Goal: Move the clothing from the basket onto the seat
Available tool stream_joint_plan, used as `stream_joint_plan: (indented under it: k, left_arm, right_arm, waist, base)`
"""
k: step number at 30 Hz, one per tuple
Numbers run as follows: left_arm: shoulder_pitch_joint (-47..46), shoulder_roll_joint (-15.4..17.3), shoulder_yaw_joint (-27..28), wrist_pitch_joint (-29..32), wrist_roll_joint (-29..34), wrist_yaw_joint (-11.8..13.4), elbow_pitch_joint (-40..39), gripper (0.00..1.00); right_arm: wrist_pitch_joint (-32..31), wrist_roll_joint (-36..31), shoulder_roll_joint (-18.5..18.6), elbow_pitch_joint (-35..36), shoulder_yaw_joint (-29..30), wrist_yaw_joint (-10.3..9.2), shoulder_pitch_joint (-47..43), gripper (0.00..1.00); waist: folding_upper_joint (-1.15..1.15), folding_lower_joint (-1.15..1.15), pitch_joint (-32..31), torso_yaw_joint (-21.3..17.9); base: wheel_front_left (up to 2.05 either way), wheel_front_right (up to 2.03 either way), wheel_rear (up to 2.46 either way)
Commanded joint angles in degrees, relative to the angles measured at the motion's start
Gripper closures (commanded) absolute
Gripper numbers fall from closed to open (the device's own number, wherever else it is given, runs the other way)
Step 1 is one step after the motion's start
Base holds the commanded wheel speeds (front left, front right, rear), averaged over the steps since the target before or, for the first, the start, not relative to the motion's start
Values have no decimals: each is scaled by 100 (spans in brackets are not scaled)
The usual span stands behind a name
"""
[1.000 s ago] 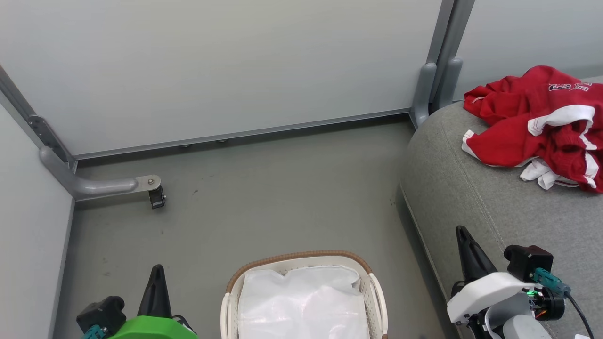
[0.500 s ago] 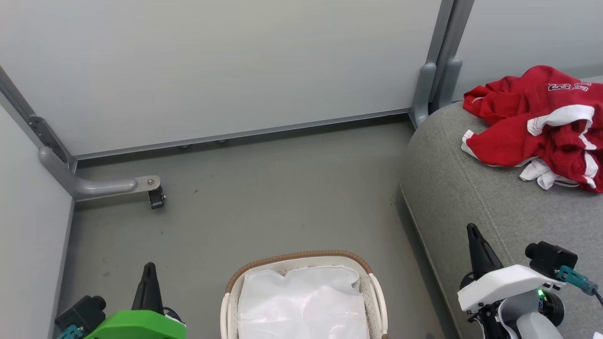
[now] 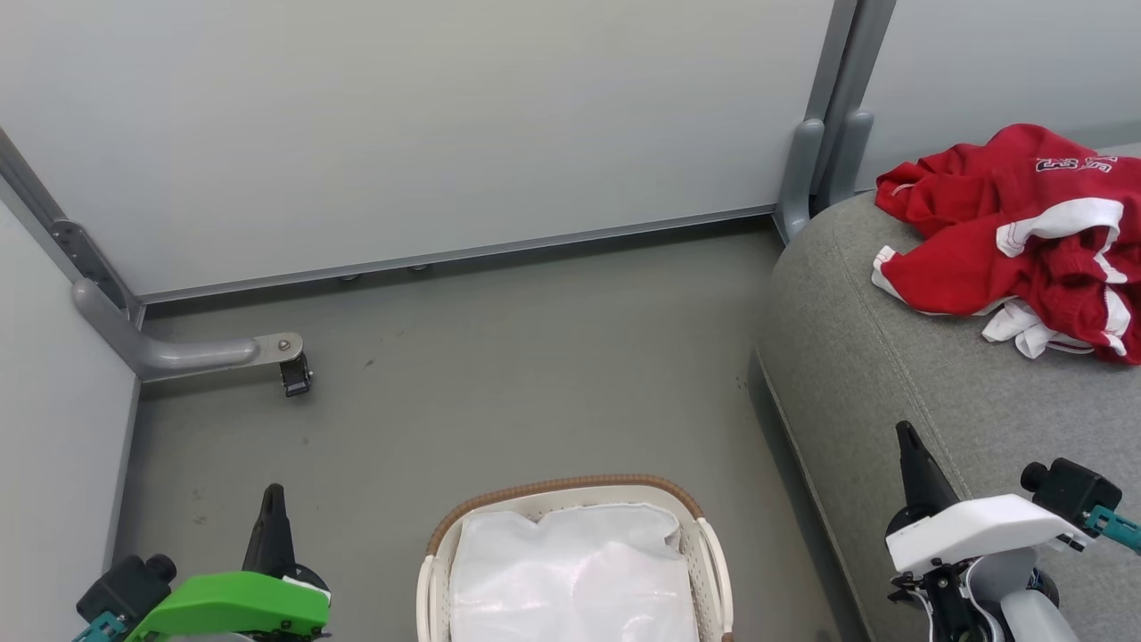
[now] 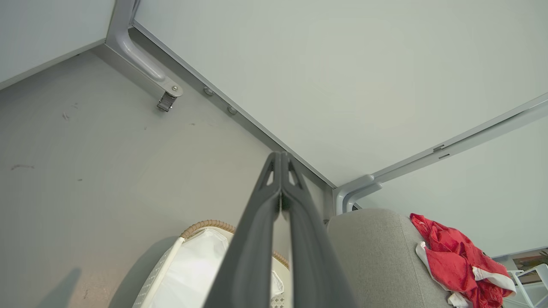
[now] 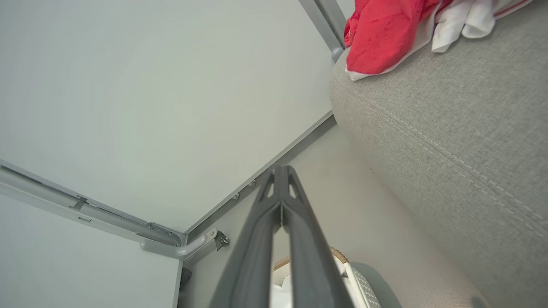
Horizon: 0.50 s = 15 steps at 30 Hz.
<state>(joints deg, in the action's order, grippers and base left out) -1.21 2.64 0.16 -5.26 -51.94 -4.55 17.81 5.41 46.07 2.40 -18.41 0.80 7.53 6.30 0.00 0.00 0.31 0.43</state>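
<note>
The red clothing [image 3: 1016, 232] with white panels and lettering lies heaped on the grey seat [image 3: 909, 374] at the upper right; it also appears as clothing [image 4: 458, 265] on the seat [image 4: 376, 252] and as clothing [image 5: 385, 34] on the seat [image 5: 449, 128]. The white basket [image 3: 570, 493] with a brown rim stands on the floor at bottom centre, holding just its white liner cloth [image 3: 570, 580]. My left gripper [image 3: 272, 496] is shut and empty, left of the basket. My right gripper [image 3: 906, 432] is shut and empty over the seat's front edge. In the wrist views the left gripper [image 4: 281, 155] and right gripper [image 5: 281, 168] show closed fingertips.
Pale partition walls enclose the grey floor [image 3: 499, 374]. A grey bracket foot with a small caster [image 3: 294, 374] sticks out at the left wall base. A grey post [image 3: 824, 134] stands behind the seat's corner.
Both arms have drawn back and outward: the left gripper moved left, the right gripper shifted right along the seat. Clothing and basket have stayed put.
</note>
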Motion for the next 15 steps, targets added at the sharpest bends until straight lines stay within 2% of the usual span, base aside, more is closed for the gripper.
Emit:
stream_joint_plan:
  k: [1, 15]
  left_arm:
    - [-179, 19, 54, 36, -187, -41, -91, 100]
    - [-266, 23, 183, 290, -1041, -103, -161, 100]
  right_arm:
    - [-53, 200, 34, 99, 40, -2, 43, 100]
    - [-306, 1176, 40, 180, 161, -3, 33, 100]
  waist:
    - [0, 0, 0, -1]
    - [0, 0, -2, -7]
  base:
    - [0, 0, 0]
    - [0, 0, 0]
